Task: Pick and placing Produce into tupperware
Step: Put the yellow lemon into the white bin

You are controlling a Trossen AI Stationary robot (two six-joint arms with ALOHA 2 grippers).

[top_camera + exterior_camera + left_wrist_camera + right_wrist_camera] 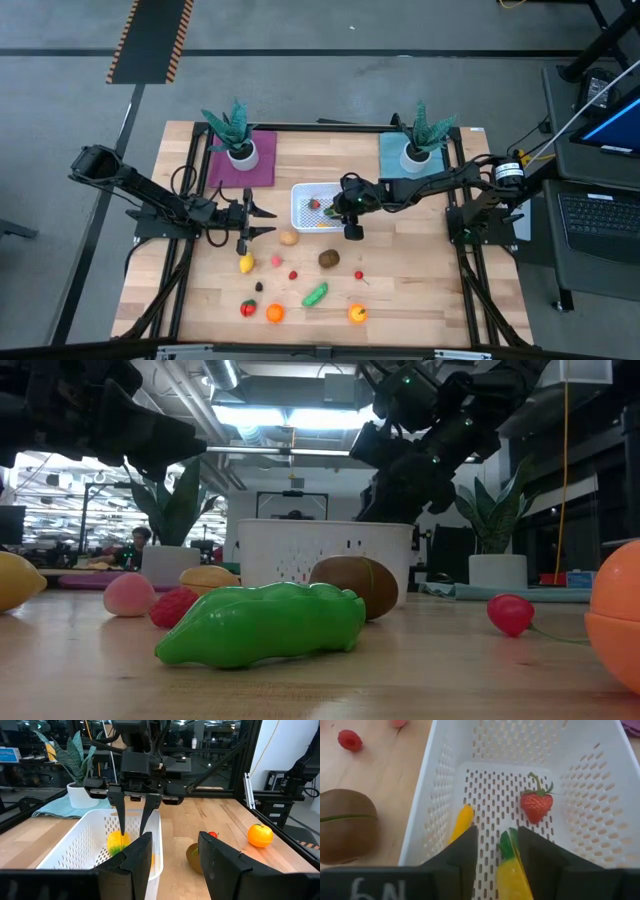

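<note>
Releasing a yellow, green-topped toy fruit (511,870) into the white perforated tupperware (300,205); right gripper (495,855) fingers apart. Next I lift toward six o'clock.

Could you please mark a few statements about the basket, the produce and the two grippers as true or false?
1. A strawberry lies inside the white basket. True.
2. The right gripper is over the basket. True.
3. The green piece is in the basket. False: it lies on the table.
4. The left gripper holds an orange. False: it waits empty beside the basket, jaws apart.
5. The kiwi lies on the table outside the basket. True.
</note>
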